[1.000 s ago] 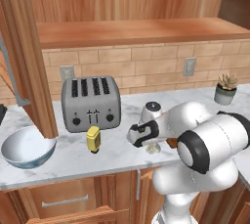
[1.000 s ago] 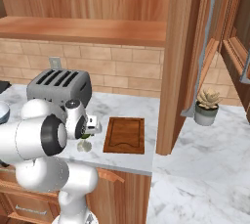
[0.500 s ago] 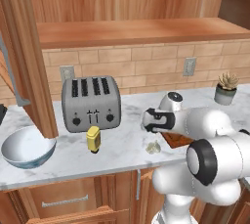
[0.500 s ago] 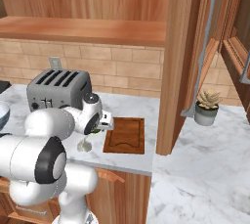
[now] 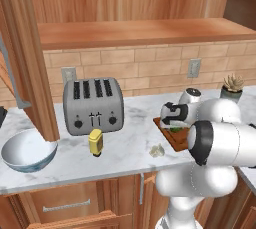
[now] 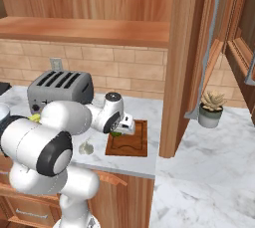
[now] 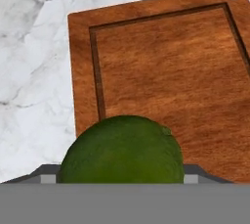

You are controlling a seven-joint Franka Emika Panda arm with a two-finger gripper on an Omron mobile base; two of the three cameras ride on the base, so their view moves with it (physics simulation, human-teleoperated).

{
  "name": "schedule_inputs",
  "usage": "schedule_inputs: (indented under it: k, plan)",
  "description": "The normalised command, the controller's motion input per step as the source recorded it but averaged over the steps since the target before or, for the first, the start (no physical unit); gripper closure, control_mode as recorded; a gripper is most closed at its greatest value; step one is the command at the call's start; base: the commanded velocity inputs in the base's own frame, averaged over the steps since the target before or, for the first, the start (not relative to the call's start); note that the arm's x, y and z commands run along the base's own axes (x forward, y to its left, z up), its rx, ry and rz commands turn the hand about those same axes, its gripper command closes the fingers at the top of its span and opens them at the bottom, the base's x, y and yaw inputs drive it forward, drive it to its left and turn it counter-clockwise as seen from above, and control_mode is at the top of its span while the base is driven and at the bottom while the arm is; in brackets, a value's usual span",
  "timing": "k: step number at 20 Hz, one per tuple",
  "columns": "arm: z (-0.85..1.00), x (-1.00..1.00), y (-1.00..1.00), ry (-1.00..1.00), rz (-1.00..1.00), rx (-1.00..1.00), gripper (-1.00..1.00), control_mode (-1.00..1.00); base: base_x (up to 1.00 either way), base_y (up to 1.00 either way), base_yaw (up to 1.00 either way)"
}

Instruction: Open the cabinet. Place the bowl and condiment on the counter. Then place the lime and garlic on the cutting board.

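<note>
The gripper (image 6: 119,131) holds the lime (image 7: 122,149) between widely parted fingers over the cutting board (image 7: 166,66) — garlic (image 5: 157,150) near the counter's (image 5: 125,148) front edge

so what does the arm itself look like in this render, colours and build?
Glossy white arm of rounded, bulbous links, with black bands at the joints. The gripper is a small white block with dark trim. No cables, markings or labels are visible.
</note>
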Motion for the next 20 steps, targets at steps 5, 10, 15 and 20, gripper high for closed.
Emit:
schedule_inputs:
  k: [5, 10, 15, 20]
  plan:
    - [-0.21, 0.35, -0.3, 0.07, -0.05, -0.01, 1.0, -1.0, 0.0, 0.0, 0.0]
    - [-0.21, 0.47, -0.19, 0.0, -0.02, 0.0, 1.0, -1.0, 0.0, 0.0, 0.0]
    - [-0.33, 0.25, -0.07, -0.01, 0.0, 0.0, -1.0, -1.0, 0.0, 0.0, 0.0]
    - [-0.01, -0.02, -0.02, -0.03, 0.0, 0.0, -1.0, -1.0, 0.0, 0.0, 0.0]
